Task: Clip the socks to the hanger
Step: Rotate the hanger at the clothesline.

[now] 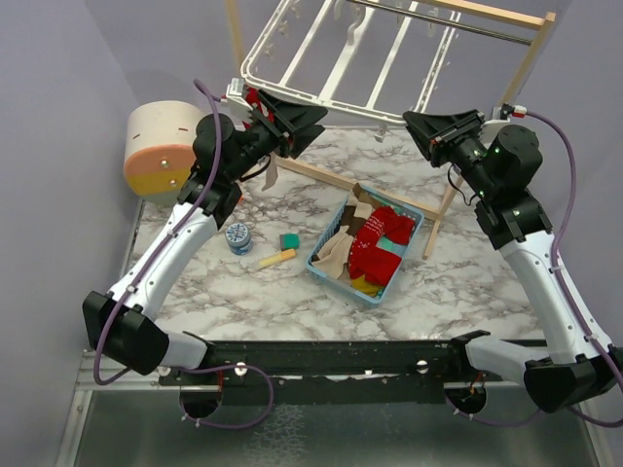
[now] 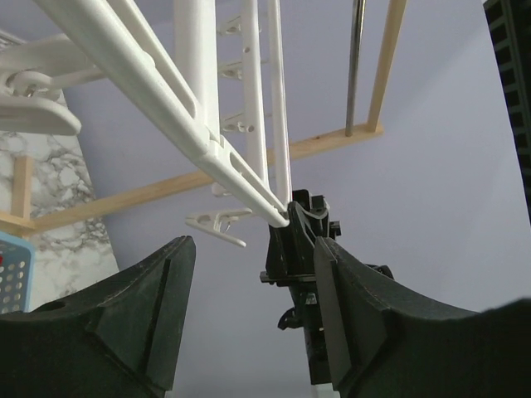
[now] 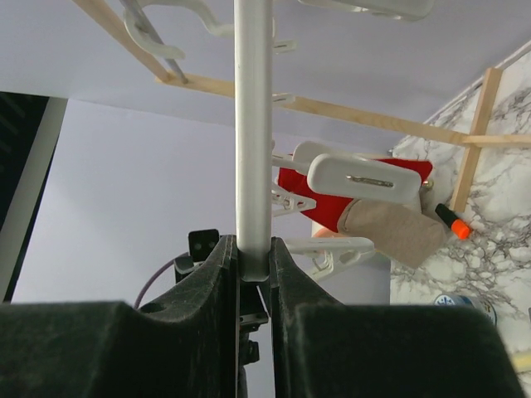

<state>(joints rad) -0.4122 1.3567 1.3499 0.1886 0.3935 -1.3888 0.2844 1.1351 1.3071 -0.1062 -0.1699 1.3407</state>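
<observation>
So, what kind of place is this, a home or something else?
Probably a robot test bench in a lab, not a home: two robot arms bolted at the table edge, plain purple walls close around, and a staged laundry set of hanger, wooden stand and basket of socks.

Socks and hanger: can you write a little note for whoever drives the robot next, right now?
Left end effector: open, right by the hanger corner, holding nothing.
Right end effector: shut on a white hanger bar.
Done: one red-and-beige sock looks clipped to the hanger.
Left to do: the other socks lie in the blue basket; each one needs picking up and clipping.
</observation>
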